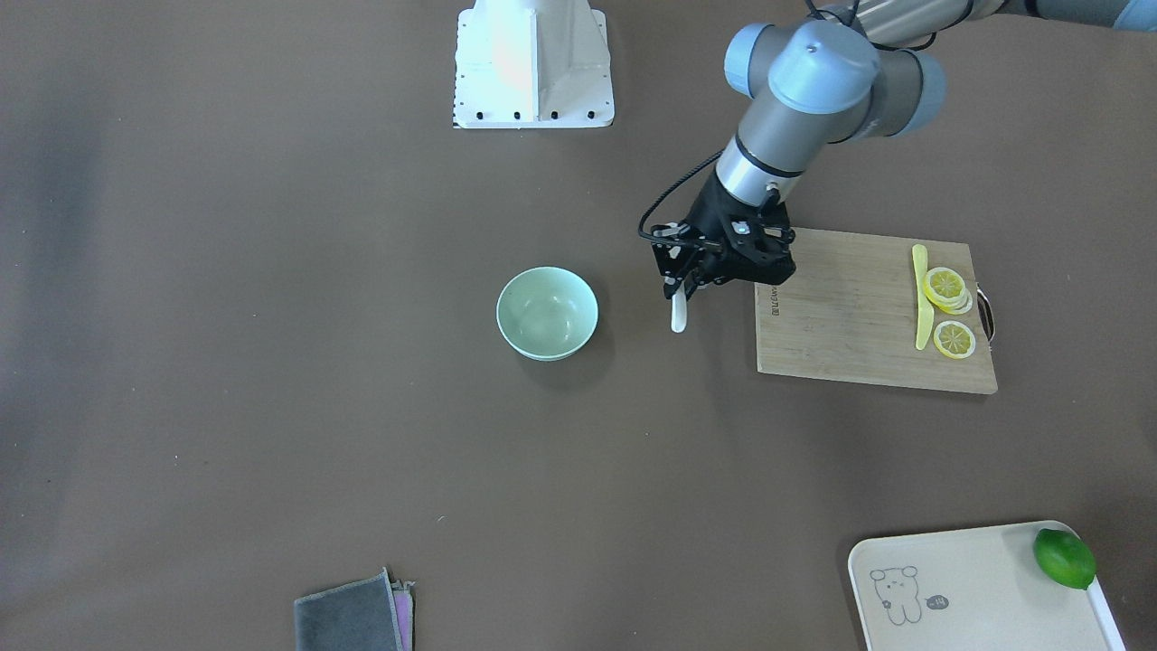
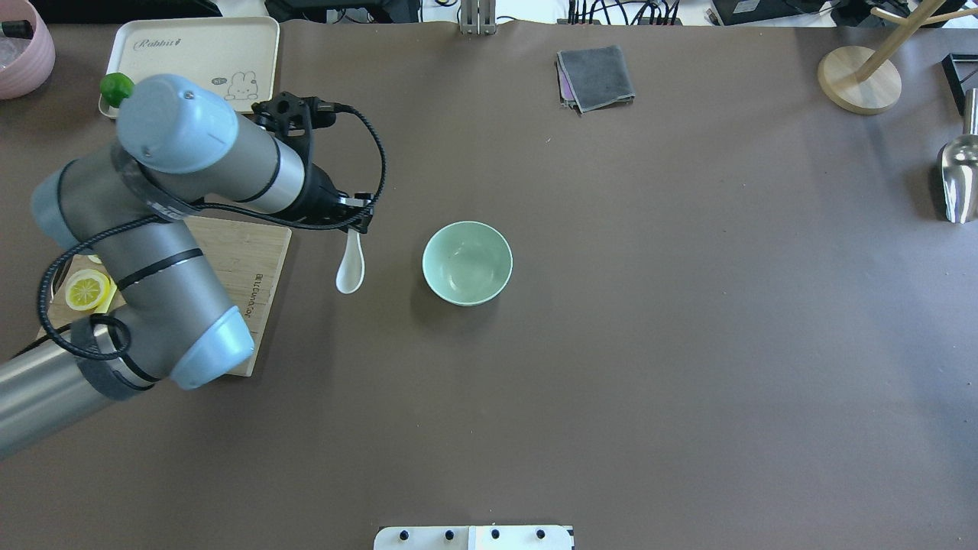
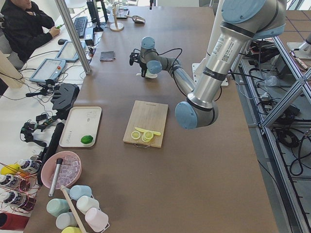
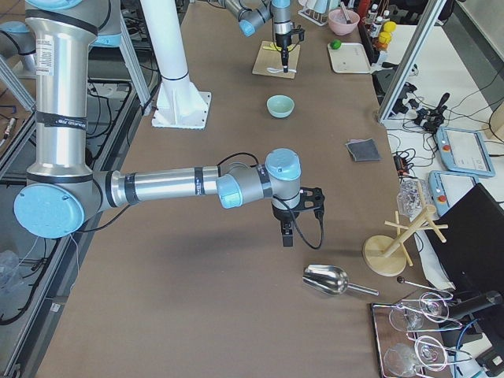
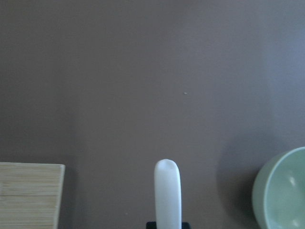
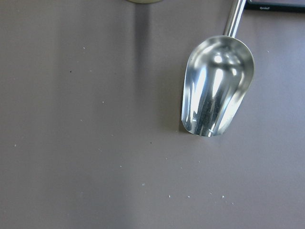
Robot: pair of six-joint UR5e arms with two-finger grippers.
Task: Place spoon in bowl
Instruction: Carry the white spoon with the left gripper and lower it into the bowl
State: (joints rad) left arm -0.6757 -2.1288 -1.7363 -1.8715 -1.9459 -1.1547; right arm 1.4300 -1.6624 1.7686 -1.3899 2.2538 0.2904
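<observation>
left tool (image 2: pixel 357 227) grasping spoon (image 2: pixel 351 269) by handle, between bowl (image 2: pixel 467 263) and cutting board (image 2: pixel 263 244); right tool (image 4: pixel 285 236) state: empty; cannot tell whether open or closed.

The bowl (image 2: pixel 467 263) sits near the middle of the table (image 2: pixel 688 344). To the robot's left of it, the spoon (image 2: pixel 351 267) is pinched by its handle in the left gripper (image 2: pixel 359 223), between the bowl and the cutting board (image 2: pixel 256 263) and outside the bowl. The knife (image 1: pixel 920 298) and lemon slices (image 1: pixel 949 307) lie side by side on the board's outer end. Beyond the board, at the far left corner, a lime (image 1: pixel 1064 558) rests on a tray (image 1: pixel 976 588). A folded cloth (image 2: pixel 596 78) lies at the far edge, beyond the bowl. Well to the right, a metal scoop (image 2: pixel 956 179) lies near a wooden stand (image 2: pixel 858 79), with the right gripper (image 4: pixel 287 236) above the table beside the scoop.
</observation>
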